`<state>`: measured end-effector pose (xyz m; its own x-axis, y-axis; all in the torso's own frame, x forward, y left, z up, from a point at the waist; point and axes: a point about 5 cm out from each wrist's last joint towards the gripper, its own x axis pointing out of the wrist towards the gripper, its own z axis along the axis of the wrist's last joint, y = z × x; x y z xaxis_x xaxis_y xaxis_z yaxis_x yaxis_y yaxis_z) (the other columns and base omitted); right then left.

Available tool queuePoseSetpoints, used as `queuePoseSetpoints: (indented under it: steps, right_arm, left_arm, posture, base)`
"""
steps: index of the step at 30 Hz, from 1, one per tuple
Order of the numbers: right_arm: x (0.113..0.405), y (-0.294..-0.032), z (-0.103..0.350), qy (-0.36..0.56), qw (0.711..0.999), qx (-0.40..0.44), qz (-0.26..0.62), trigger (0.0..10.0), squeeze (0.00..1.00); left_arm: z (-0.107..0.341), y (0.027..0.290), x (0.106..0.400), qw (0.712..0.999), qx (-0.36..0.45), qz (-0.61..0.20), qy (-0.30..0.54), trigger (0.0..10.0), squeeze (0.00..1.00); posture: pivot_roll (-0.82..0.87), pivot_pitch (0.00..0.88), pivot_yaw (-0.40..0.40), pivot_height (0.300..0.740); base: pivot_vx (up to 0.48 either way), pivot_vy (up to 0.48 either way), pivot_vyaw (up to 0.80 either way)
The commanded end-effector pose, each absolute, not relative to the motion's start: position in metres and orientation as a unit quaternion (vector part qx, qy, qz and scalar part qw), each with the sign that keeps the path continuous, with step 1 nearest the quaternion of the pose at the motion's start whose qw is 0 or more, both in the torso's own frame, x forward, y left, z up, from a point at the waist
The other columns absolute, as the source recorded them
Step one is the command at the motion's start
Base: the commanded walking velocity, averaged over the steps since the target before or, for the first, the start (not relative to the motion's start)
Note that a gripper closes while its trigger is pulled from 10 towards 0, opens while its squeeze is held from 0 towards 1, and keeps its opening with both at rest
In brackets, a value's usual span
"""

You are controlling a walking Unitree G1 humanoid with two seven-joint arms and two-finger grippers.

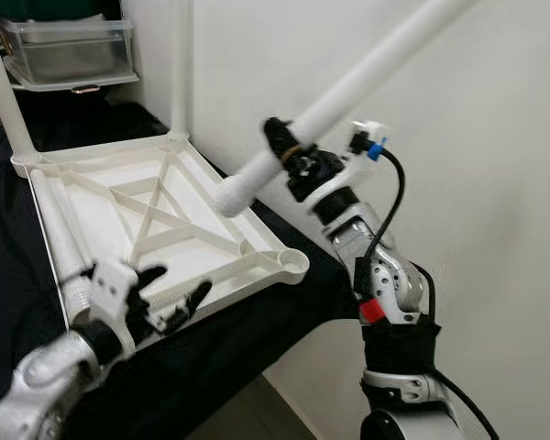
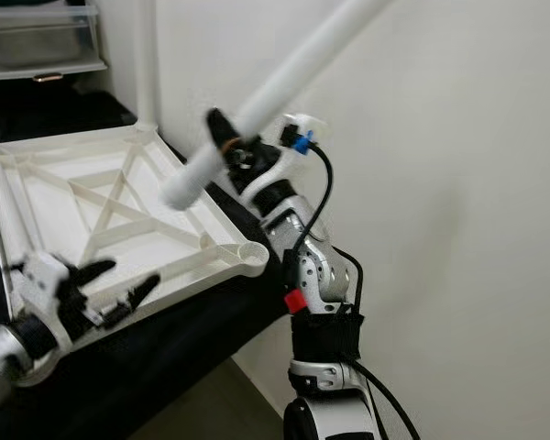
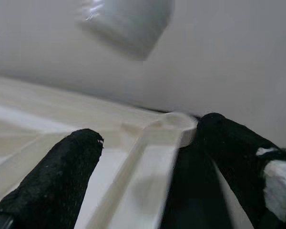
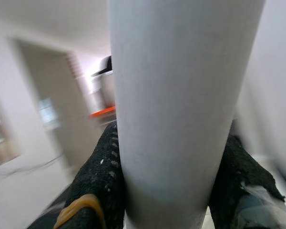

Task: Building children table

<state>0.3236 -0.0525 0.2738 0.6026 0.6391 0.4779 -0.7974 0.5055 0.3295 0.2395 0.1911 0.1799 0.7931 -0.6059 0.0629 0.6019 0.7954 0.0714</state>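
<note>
1. On the dark surface (image 1: pixel 211 367) by the white wall, the white tabletop (image 1: pixel 156 215) lies upside down, ribbed underside up with an X brace in the middle. It stops short of the surface's near right edge.
2. Progress so far: two legs stand upright in the far corner sockets, one at the far left (image 1: pixel 2 87) and one at the far right (image 1: pixel 179 69), next to the wall. So I'd call it roughly half done.
3. The right hand (image 1: pixel 289 156) is clamped around a third leg (image 1: pixel 348 87), gripping near its lower end. The leg is up in the air, tilted, with the rounded tip hanging above the tabletop's right side, not touching anything.
4. The near right corner socket (image 1: pixel 291 262) is empty, and that looks like where this leg is headed. It would have to be stood up straight and lined up over the hole first.
5. A fourth leg (image 1: pixel 57 234) lies flat along the tabletop's left edge, not yet fitted.
6. The left hand (image 1: pixel 165 298) hovers at the tabletop's near edge with its fingers spread, holding nothing. The left wrist view looks along the rim toward that empty corner socket.
7. At the back there's a clear plastic bin (image 1: pixel 69 50), just background.
</note>
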Motion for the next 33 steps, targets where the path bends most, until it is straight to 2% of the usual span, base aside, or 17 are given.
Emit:
queuePoseSetpoints:
  steps: [1, 5, 9, 16, 22, 26, 33]
  right_arm:
    - [0.318, -0.049, 0.273, -0.147, 0.841, 0.265, 0.448, 0.0, 0.00]
    - [0.311, -0.043, 0.268, -0.137, 0.819, 0.242, 0.502, 0.0, 0.00]
    - [0.308, -0.042, 0.267, -0.136, 0.809, 0.229, 0.525, 0.0, 0.00]
    - [0.308, -0.048, 0.265, -0.134, 0.810, 0.202, 0.534, 0.0, 0.00]
    - [0.304, -0.050, 0.265, -0.134, 0.799, 0.194, 0.554, 0.0, 0.00]
    - [0.294, -0.045, 0.261, -0.127, 0.776, 0.187, 0.589, 0.0, 0.00]
    - [0.286, -0.037, 0.256, -0.115, 0.759, 0.183, 0.614, 0.0, 0.00]
  left_arm:
    - [0.182, 0.189, 0.238, 0.939, 0.021, -0.342, -0.034, 10.0, 0.00]
    - [0.191, 0.186, 0.237, 0.927, 0.031, -0.373, -0.034, 10.0, 0.00]
    - [0.192, 0.189, 0.237, 0.925, 0.038, -0.378, -0.025, 10.0, 0.00]
    - [0.196, 0.197, 0.238, 0.931, 0.047, -0.362, -0.017, 10.0, 0.00]
    - [0.195, 0.198, 0.239, 0.933, 0.048, -0.356, -0.014, 10.0, 0.00]
    - [0.197, 0.193, 0.244, 0.930, 0.043, -0.364, -0.020, 10.0, 0.00]
    - [0.197, 0.181, 0.250, 0.918, 0.036, -0.394, -0.021, 10.0, 0.00]
  posture:
    - [0.11, 0.000, -0.159, 0.740]
    - [0.12, 0.000, -0.158, 0.740]
    - [0.12, 0.000, -0.154, 0.740]
    - [0.12, 0.000, -0.149, 0.740]
    - [0.12, 0.000, -0.147, 0.740]
    - [0.12, 0.000, -0.144, 0.740]
    - [0.12, 0.000, -0.141, 0.740]
  base:
    - [0.000, 0.000, 0.00]
    - [0.000, 0.000, 0.00]
    - [0.000, 0.000, 0.00]
    - [0.000, 0.000, 0.00]
    - [0.000, 0.000, 0.00]
    - [0.000, 0.000, 0.00]
    - [0.000, 0.000, 0.00]
